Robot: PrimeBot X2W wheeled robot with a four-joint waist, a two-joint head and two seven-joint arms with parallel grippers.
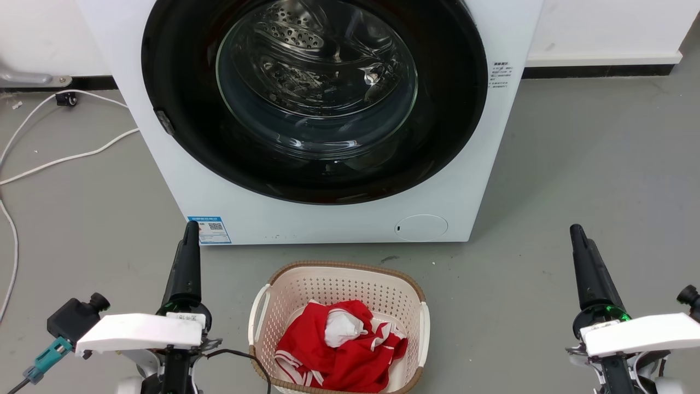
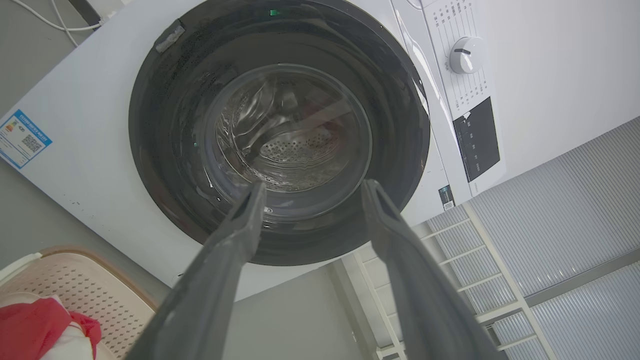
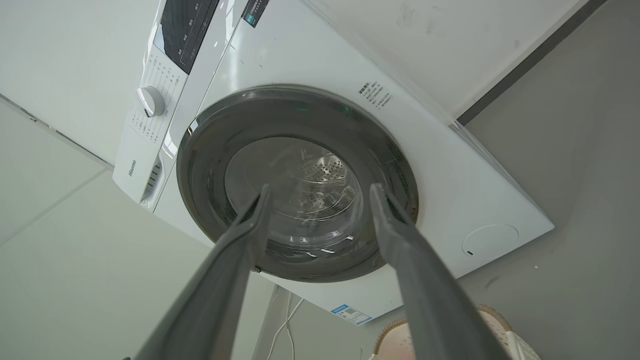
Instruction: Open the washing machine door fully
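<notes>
the washing machine door (image 1: 314,96) sits shut, flush in the washing machine (image 1: 164,180) front. a small grey tab (image 1: 164,121) on its rim, robot's left, looks like the pull point: hook there, then swing wide. the left gripper (image 1: 191,229) and right gripper (image 1: 576,230) flank the laundry basket (image 1: 339,267), jaws apart, well short of the door.

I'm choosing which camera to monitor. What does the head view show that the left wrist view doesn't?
Head view: the right fingers and the round cap low on the machine.
Left wrist view: the control dial and the dark display panel.
Both: the shut door, the blue sticker, the basket holding red clothing, and the left fingers, spread apart.
</notes>
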